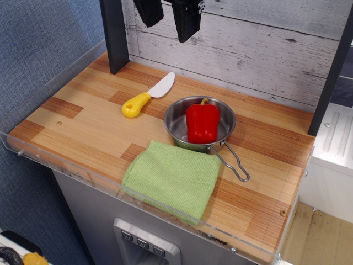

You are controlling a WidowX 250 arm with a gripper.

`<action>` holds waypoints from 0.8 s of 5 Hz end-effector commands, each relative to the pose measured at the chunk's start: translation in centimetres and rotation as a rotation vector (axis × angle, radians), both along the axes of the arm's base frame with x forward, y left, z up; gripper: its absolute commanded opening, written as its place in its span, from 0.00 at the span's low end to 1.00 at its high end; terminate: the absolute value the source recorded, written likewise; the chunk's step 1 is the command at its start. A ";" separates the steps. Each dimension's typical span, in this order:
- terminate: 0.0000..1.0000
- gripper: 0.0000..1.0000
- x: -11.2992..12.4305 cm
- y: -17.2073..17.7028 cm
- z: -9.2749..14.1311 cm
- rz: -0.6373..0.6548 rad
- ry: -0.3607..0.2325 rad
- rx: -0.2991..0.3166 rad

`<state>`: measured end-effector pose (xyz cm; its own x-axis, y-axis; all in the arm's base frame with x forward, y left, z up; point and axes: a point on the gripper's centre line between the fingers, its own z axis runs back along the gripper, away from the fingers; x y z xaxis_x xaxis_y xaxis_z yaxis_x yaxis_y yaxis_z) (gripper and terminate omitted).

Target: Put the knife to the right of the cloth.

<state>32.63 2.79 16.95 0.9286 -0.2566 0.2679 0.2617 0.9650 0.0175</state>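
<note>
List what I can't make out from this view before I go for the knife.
- Gripper: cut off by the top edge of the one view; only two dark fingers show, hanging apart, with nothing between them.
- Pan floor: covered by the red pepper.
- Cloth: its front edge lies at the table lip, behind clear plastic.
- Knife: fully visible, lying left of the pan.

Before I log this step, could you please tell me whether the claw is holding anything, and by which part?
Nothing is held. The claw hangs open and empty above the counter; the knife lies untouched on the wood.
</note>
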 end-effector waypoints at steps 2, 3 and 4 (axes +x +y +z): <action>0.00 1.00 0.1 -0.3 0.0 -0.015 0.000 -0.003; 0.00 1.00 0.8 0.1 -0.2 -0.027 0.001 0.001; 0.00 1.00 1.0 2.7 -0.9 0.020 0.013 0.021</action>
